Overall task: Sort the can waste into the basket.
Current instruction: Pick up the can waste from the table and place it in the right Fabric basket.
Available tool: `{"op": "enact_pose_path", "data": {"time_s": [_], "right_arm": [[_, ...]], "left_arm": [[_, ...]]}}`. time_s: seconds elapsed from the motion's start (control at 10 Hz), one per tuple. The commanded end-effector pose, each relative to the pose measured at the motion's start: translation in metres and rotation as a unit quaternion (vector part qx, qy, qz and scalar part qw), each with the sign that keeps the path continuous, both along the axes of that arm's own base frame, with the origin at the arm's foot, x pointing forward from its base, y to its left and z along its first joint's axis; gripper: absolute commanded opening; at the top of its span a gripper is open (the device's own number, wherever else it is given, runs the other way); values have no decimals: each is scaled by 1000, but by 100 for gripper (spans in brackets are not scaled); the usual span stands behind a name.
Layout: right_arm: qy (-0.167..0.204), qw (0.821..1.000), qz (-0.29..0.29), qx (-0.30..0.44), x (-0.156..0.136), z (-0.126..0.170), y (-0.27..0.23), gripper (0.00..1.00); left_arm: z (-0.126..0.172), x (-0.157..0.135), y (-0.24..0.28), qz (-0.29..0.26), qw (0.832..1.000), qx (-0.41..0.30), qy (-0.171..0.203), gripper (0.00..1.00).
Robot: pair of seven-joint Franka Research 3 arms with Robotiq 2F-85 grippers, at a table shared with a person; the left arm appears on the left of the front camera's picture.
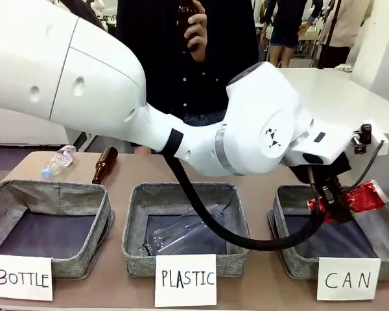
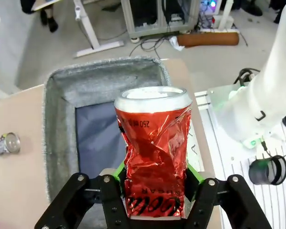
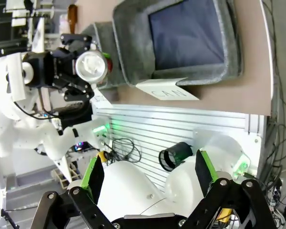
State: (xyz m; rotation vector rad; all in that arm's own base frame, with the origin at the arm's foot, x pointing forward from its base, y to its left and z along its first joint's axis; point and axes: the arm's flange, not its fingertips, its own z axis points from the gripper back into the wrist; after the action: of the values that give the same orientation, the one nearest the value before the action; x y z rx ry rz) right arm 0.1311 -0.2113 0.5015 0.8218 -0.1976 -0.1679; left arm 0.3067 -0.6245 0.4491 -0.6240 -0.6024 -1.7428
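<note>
Brown bench with three grey baskets carded BOTTLE, PLASTIC and CAN; a person stands at the far side. The front view shows the left arm reaching across the middle to the CAN basket, with the left jaws closed on the red can above the basket's right part. From this side the can's long axis slants up toward picture right.

The left wrist view adds the grip itself. Green pads press both sides of the red can, which lies across the fingers, silver end tipped toward the camera, over the basket's dark lining. It also shows a second can, crumpled, on the bench outside the basket.

The right wrist view shows the right jaws spread wide and empty, well off the bench, and the can's silver end facing the lens.
</note>
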Motion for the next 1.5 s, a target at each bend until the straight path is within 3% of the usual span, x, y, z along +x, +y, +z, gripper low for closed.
{"op": "enact_pose_path", "data": {"time_s": [0.0, 0.2, 0.9, 1.0, 1.1, 1.2, 1.3, 1.4], "right_arm": [[-1, 1000, -11, 5, -2, 3, 1, 100], [-1, 1000, -11, 5, -2, 3, 1, 100], [-1, 1000, -11, 5, -2, 3, 1, 100], [0, 1000, 0, 0, 0, 0, 0, 100], [6, 999, -16, 47, 11, 8, 2, 100], [6, 996, -45, 73, 34, 15, 11, 100], [2, 995, -26, 95, 66, 22, 31, 100], [11, 994, -15, 107, 104, 27, 61, 100]], "left_arm": [[9, -2, -5, -2, 1000, 9, 1, 95], [16, 2, -4, 1, 1000, 4, 8, 100], [28, 27, 0, 27, 999, 16, 36, 100], [34, 36, 6, 41, 997, 32, 52, 100], [47, 45, 22, 61, 989, 82, 110, 100], [58, 47, 55, 84, 974, 128, 169, 100], [66, 45, 104, 99, 961, 152, 210, 100], [76, 50, 159, 134, 958, 139, 214, 100]]}}
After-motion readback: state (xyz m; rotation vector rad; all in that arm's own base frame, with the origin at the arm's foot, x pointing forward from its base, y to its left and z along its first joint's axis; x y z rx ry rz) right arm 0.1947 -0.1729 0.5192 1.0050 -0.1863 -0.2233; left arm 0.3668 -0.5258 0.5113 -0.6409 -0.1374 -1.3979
